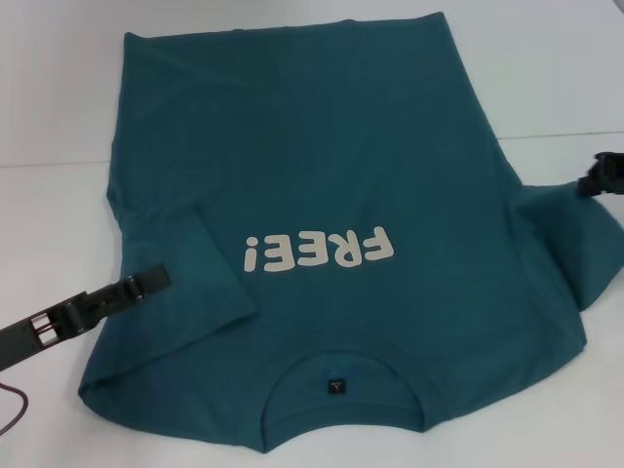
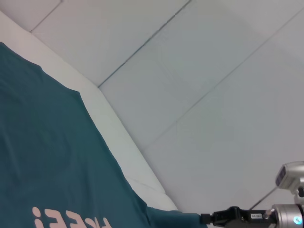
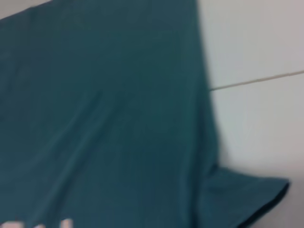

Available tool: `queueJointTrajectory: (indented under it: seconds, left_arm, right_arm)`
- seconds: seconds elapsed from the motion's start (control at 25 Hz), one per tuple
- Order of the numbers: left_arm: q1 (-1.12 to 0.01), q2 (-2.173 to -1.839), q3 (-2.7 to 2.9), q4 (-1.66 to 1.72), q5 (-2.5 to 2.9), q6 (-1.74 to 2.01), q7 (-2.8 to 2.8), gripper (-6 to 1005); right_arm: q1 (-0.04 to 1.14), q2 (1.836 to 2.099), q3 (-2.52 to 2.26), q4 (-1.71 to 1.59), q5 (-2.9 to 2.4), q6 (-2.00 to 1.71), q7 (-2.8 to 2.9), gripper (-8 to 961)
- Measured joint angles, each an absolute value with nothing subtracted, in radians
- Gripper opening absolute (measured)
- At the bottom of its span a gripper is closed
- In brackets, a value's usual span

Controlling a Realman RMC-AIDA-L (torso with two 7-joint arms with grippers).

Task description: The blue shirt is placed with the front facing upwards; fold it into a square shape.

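The blue shirt (image 1: pixel 341 146) lies face up on the white table (image 1: pixel 58 97), collar and black label (image 1: pixel 336 386) nearest me, with the white "FREE!" print (image 1: pixel 317 253) upside down. Its left sleeve (image 1: pixel 185 273) is folded in over the body. My left gripper (image 1: pixel 156 279) hovers well above that folded sleeve. The right sleeve (image 1: pixel 575 244) still spreads outward, and my right gripper (image 1: pixel 590 181) is shut on its far corner. From the left wrist, the right gripper (image 2: pixel 206 218) meets the cloth of the shirt (image 2: pixel 42 156). The right wrist shows only the shirt (image 3: pixel 95 118), a sleeve (image 3: pixel 251 199) and bare table.
Bare white table surrounds the shirt, crossed by a thin seam line (image 1: pixel 49 164). A cable (image 1: pixel 12 409) hangs by the left arm at the near left corner.
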State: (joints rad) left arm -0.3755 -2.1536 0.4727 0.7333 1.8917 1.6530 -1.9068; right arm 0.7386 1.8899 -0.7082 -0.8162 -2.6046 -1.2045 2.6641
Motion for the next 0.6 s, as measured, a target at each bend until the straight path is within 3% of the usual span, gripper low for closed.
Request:
queueJointTrajectory:
  seconds: [0.6]
  left_arm:
    - [-0.366, -2.151, 0.407, 0.733, 1.890, 1.655, -1.914, 912]
  right_arm:
    - [0.851, 1.928, -0.725, -0.796, -2.607, -1.275, 2.668, 10]
